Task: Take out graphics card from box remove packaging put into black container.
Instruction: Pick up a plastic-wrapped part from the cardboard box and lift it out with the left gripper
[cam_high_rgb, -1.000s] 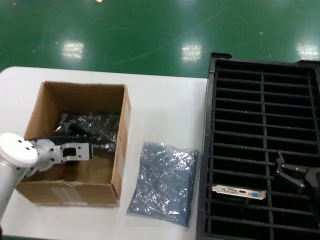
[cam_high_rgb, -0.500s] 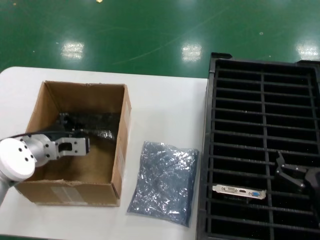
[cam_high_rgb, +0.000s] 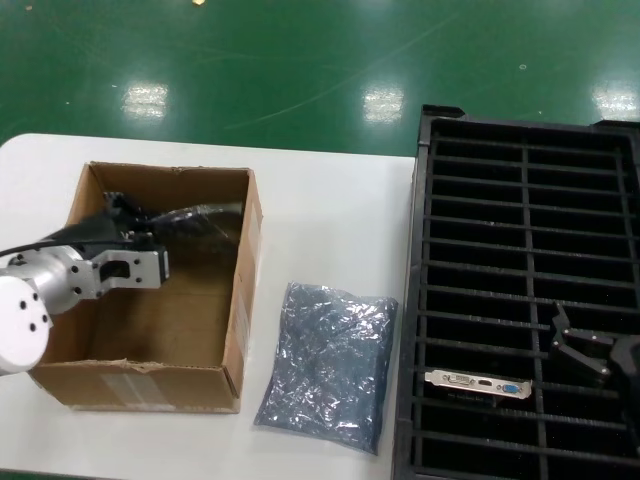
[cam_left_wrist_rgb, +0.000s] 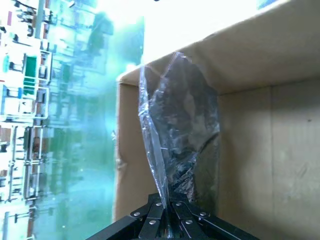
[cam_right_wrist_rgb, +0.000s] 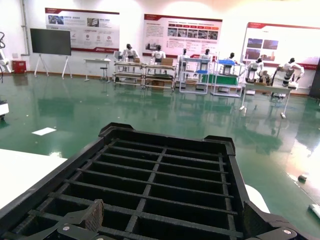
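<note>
Gripping bagged graphics card (cam_left_wrist_rgb: 175, 130), left fingers (cam_left_wrist_rgb: 159, 220) inside box (cam_high_rgb: 150, 370).

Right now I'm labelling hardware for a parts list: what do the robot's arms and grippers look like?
Left arm: silver-white rounded links, round end cap with small dark holes, black cable along it. Left gripper has black, screw-fastened fingers. Right gripper: black angular fingers.

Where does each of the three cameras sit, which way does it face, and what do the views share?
Head view: high on the robot, looking down at the box, an empty bag and the black container; both arms show.
Left wrist view: inside the box, facing the bagged card pinched by the left gripper.
Right wrist view: above the container, facing the hall; right gripper open.
Shared: box and bagged card; container.
</note>
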